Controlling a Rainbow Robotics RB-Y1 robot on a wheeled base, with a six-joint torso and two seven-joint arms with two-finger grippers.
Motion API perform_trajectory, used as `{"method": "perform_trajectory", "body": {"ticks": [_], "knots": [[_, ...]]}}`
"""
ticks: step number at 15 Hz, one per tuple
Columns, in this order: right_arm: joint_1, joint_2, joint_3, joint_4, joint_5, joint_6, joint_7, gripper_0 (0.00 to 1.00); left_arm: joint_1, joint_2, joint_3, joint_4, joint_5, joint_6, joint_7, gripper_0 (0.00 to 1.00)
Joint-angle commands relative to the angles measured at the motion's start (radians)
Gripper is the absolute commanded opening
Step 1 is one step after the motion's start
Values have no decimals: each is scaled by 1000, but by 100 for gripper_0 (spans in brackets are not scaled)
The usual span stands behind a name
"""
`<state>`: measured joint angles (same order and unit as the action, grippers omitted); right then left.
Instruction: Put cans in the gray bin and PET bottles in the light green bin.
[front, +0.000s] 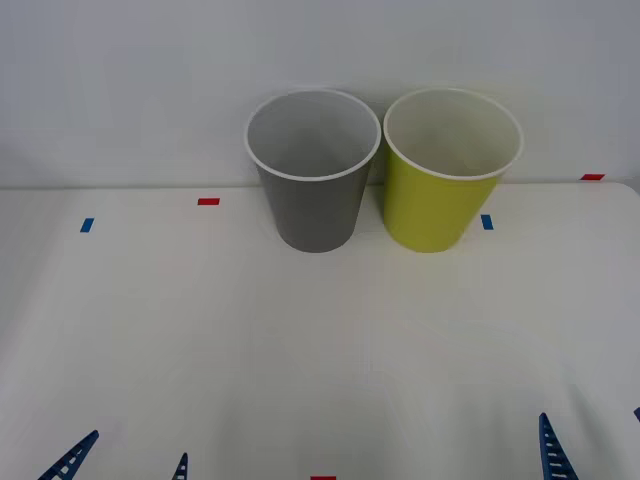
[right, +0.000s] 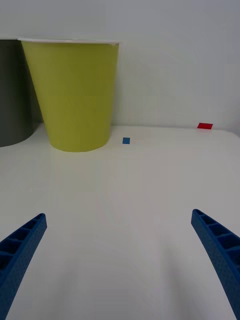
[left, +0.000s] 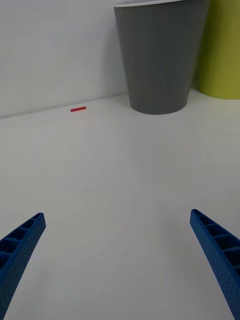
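White, smooth matte table (front: 300, 350) against a pale wall: tall tapered gray bin with white rim (front: 313, 170) and matching yellow-green bin (front: 450, 170) stand just beside each other at the far edge, both looking empty. Left claw (front: 125, 462) and right claw (front: 590, 445) hover at the near edge, ribbed blue fingers apart, holding nothing. Risk, as I judge: the lookalike bins sit so close that a drop aimed at one could catch the neighbour's rim.
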<state>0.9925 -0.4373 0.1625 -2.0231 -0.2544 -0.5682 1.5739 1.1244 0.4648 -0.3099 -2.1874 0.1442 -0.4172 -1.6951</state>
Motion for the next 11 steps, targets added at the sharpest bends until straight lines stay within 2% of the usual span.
{"method": "perform_trajectory", "body": {"ticks": [1, 11], "knots": [[0, 0, 0, 0, 0, 1, 0, 100, 0, 0, 0, 0, 0, 0, 0, 100], [0, 0, 0, 0, 0, 1, 0, 100, 0, 0, 0, 0, 0, 0, 0, 100]]}}
